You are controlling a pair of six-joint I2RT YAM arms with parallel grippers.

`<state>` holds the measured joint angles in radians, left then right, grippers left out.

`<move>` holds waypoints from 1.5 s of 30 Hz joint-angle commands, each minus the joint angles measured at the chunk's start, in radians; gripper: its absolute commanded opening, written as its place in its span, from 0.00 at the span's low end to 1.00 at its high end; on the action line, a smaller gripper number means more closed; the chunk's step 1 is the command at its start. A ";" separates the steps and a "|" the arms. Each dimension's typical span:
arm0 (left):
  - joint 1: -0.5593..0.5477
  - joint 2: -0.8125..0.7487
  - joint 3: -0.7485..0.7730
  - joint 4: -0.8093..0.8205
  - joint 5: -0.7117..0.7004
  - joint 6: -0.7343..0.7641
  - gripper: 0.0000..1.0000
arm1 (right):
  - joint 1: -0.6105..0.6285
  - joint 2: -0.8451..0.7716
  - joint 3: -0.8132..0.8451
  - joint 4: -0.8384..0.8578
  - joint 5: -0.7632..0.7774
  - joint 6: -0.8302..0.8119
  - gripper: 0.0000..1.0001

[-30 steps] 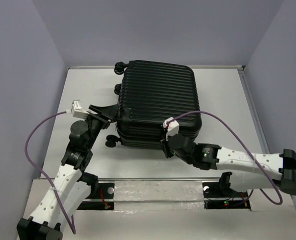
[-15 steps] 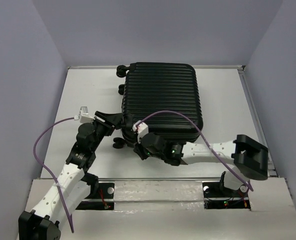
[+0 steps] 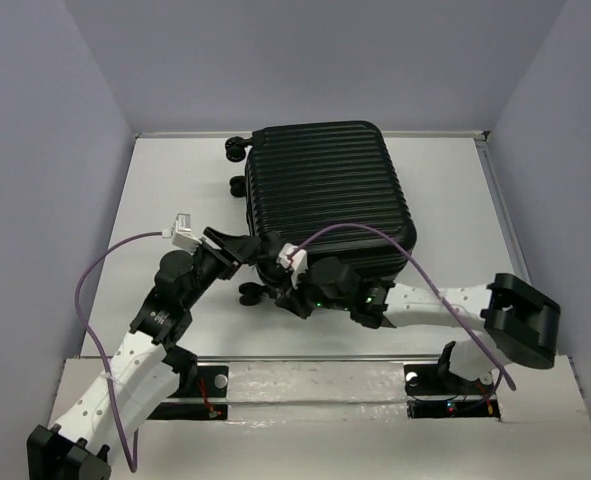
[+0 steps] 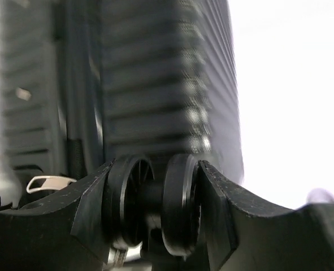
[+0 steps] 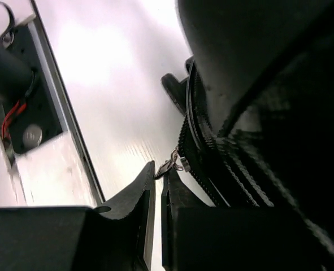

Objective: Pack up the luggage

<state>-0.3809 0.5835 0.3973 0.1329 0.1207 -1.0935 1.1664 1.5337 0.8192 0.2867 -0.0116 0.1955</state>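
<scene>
Luggage (image 3: 325, 200) lies shut and flat on the table (image 3: 175, 180). At its near corner, the left end effector (image 4: 154, 189) clamps a wheel (image 4: 178, 209). The right end effector (image 5: 158, 180), fingers together, pinches the zipper pull (image 5: 174, 164). Packing looks nearly done, with zipping probably remaining.

White table (image 3: 160, 195) w/ metal rail (image 3: 305, 357) at near edge — lilac walls (image 3: 45, 150) around.

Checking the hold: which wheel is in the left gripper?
The wheel hidden under the left gripper from above; the nearer wheel and far wheels stand free.
</scene>
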 commanded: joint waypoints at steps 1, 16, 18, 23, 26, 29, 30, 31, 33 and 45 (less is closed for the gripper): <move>-0.153 -0.039 -0.009 0.100 0.238 0.066 0.06 | -0.237 -0.170 -0.094 0.111 -0.232 0.160 0.07; -0.378 0.089 0.077 0.208 0.132 0.038 0.06 | 0.070 0.042 -0.009 0.327 -0.028 0.257 0.07; -0.378 0.075 0.089 0.171 0.103 0.053 0.06 | 0.079 0.013 -0.032 0.295 0.037 0.259 0.07; -0.378 0.012 0.149 -0.005 -0.016 0.135 0.06 | 0.053 -0.118 -0.098 0.160 0.191 0.281 0.07; -0.377 -0.019 0.225 -0.174 -0.114 0.233 0.15 | -0.014 -0.173 -0.166 0.147 0.144 0.311 0.07; -0.378 -0.033 0.311 -0.326 -0.214 0.325 0.60 | -0.079 -0.222 -0.212 0.140 0.092 0.312 0.07; -0.377 -0.033 0.348 -0.358 -0.223 0.363 0.77 | -0.117 -0.234 -0.232 0.137 0.060 0.312 0.07; -0.377 -0.030 0.368 -0.389 -0.234 0.363 0.82 | -0.137 -0.247 -0.232 0.135 0.059 0.312 0.07; -0.377 -0.025 0.403 -0.463 -0.260 0.405 0.88 | -0.172 -0.285 -0.258 0.129 0.019 0.308 0.07; -0.378 0.058 0.311 -0.417 -0.018 0.579 0.95 | -0.327 -0.396 -0.269 -0.017 -0.105 0.229 0.07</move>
<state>-0.7574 0.6140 0.7258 -0.3340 0.0219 -0.6373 0.8707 1.1812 0.5392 0.2359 -0.0803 0.4599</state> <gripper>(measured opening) 0.923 0.075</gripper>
